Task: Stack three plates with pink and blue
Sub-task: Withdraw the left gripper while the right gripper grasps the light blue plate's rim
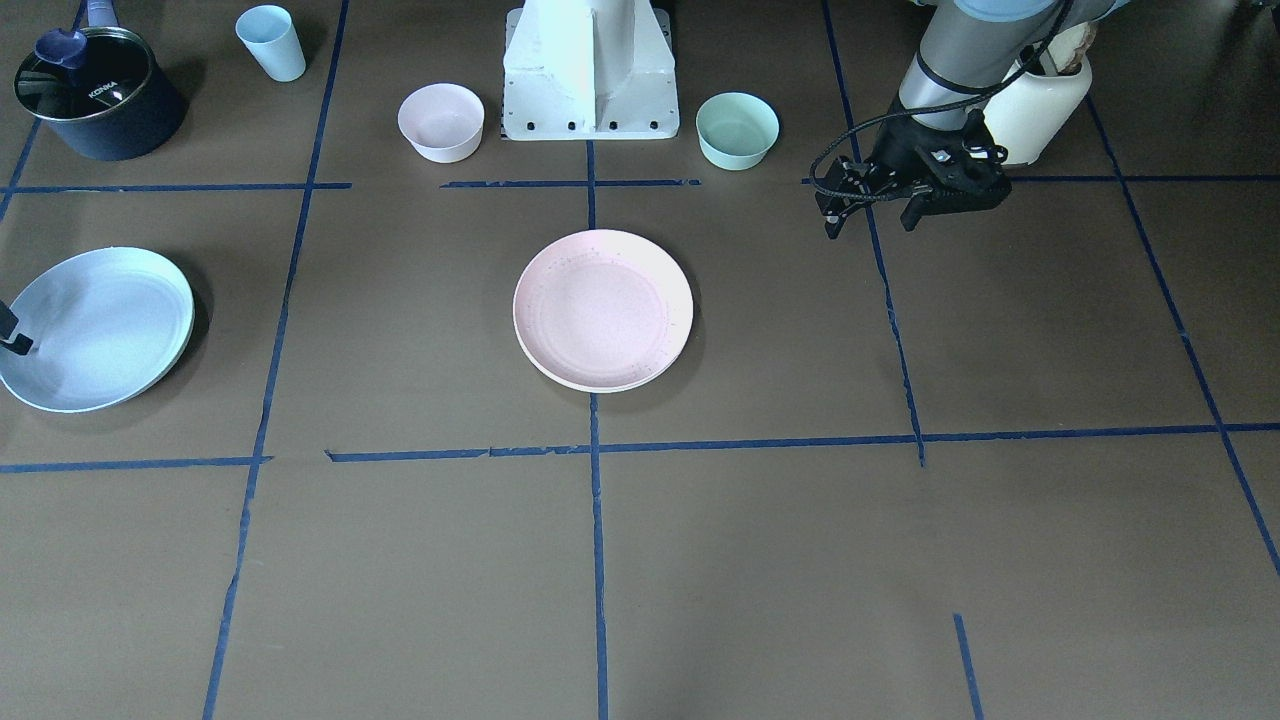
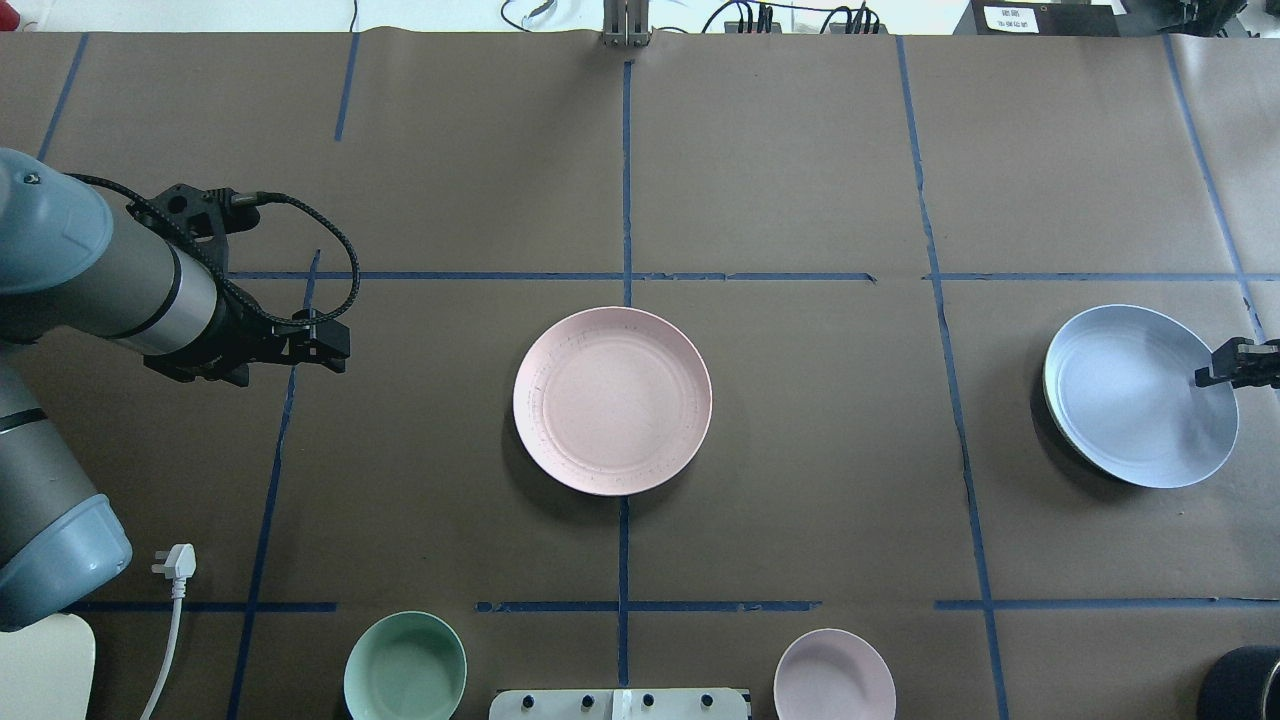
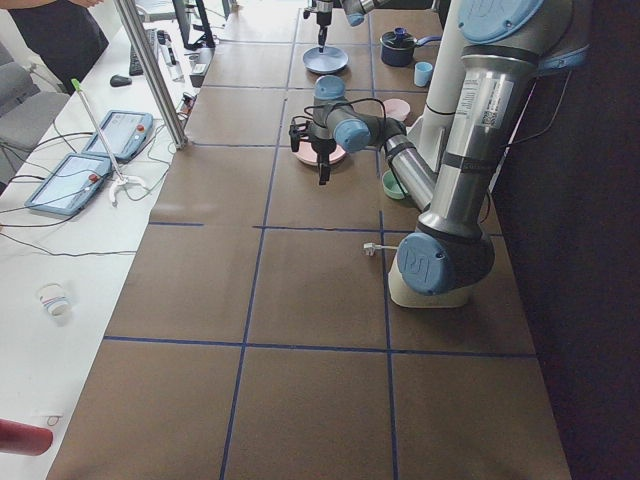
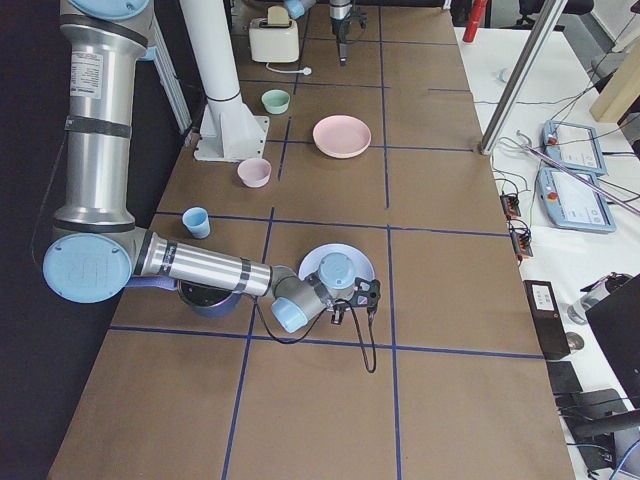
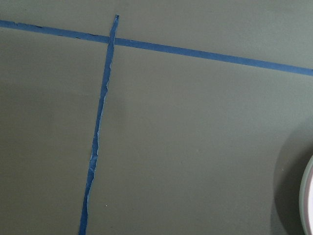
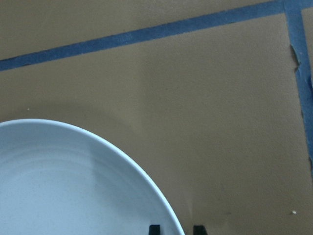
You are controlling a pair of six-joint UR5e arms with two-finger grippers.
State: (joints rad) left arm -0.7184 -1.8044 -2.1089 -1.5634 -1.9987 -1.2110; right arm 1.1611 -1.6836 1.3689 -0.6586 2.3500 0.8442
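The pale pink plate [image 1: 602, 308] lies flat at the table's middle [image 2: 612, 400]. A paler rim shows under its near edge, so I cannot tell whether the cream-white plate is beneath it. The light blue plate [image 1: 95, 330] is tilted at the robot's right side [image 2: 1140, 395]. My right gripper [image 2: 1232, 366] is closing on its rim. In the right wrist view the rim [image 6: 98, 161] runs between the two fingertips [image 6: 154, 229]. My left gripper [image 1: 869, 226] is open and empty, above the table away from the pink plate. The pink plate's edge [image 5: 308, 196] shows in the left wrist view.
A small pink bowl [image 1: 441, 120] and a mint-green bowl [image 1: 737, 128] flank the robot base [image 1: 590, 70]. A blue cup [image 1: 271, 42] and a dark pot [image 1: 95, 95] stand beyond the blue plate. A cream appliance [image 1: 1040, 110] is behind the left arm.
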